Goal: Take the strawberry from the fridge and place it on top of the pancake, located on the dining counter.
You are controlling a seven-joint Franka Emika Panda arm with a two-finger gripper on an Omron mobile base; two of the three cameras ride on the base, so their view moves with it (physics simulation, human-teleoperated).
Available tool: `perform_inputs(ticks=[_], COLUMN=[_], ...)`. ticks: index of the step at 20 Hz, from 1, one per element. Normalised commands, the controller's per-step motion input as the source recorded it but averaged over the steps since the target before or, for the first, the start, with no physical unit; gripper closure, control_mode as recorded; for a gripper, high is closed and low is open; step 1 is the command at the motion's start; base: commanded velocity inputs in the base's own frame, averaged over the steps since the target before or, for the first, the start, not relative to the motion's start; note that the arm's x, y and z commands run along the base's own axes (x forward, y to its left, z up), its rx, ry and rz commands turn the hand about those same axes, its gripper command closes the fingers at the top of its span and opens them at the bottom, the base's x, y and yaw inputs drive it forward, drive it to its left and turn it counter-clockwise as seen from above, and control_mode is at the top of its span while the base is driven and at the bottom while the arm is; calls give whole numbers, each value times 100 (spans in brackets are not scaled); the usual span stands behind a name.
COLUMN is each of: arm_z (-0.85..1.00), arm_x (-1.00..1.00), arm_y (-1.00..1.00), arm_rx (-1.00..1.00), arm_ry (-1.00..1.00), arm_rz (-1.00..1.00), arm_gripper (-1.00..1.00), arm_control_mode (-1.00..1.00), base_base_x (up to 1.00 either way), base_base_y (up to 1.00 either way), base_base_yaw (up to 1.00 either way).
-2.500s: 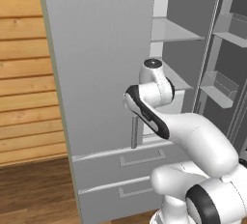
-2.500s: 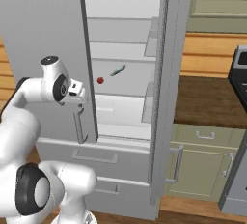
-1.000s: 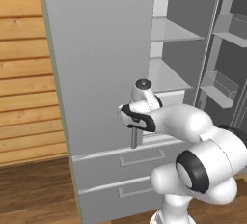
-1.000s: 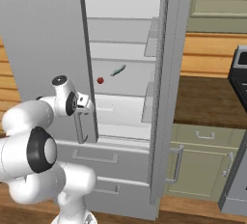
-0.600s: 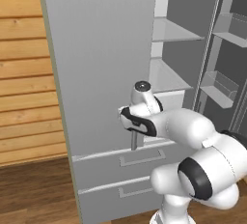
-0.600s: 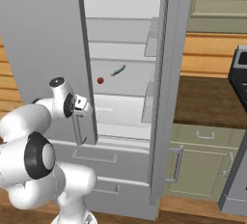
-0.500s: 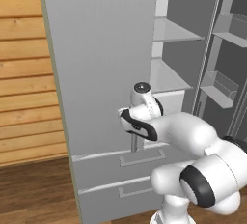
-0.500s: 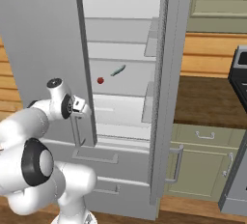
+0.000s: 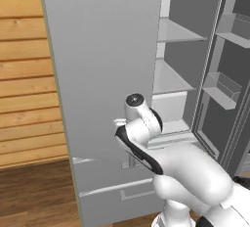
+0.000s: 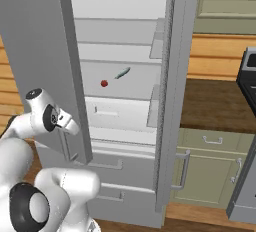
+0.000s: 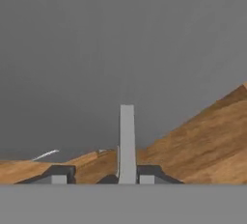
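Note:
The tall grey fridge [image 9: 97, 50] stands in front of me with its right door swung wide and its left door [image 10: 45, 36] slightly ajar. On a glass shelf inside lies the strawberry [image 10: 104, 83], tiny and dark red, beside a pale greenish slim object [image 10: 121, 73]. My gripper [image 9: 121, 122] [image 10: 75, 128] is at the left door's long vertical handle [image 11: 126, 141], low on the door. In the hand view the gripper [image 11: 102, 175] is open around that handle, which rises between the fingertips. The pancake and the dining counter are out of view.
The open right door carries clear bins [image 9: 222, 89]. Two grey drawers [image 10: 125, 181] sit below the fridge compartment. A green cabinet with a brown top [image 10: 215, 106] and a dark stove [image 10: 250, 76] stand to the right. A wood-plank wall [image 9: 24, 74] lies to the left.
The gripper is still open around the left door's handle. The door's edge has come a little toward me, widening the gap. The strawberry has not moved.

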Motion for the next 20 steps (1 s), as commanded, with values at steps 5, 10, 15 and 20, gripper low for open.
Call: perform_inputs(ticks=[5, 10, 15, 20], arm_z=[-32, -21, -2, 3], arm_x=[-90, -72, -43, -8], arm_y=[41, 57, 41, 35], arm_rx=[0, 0, 0, -1], arm_ry=[0, 0, -1, 0], arm_rz=[-21, -23, -21, -9], arm_gripper=[100, 100, -100, -100], arm_control_mode=[-100, -100, -100, -100], base_base_x=[0, 0, 0, 0], base_base_y=[0, 0, 0, 0], base_base_yaw=[0, 0, 0, 0])
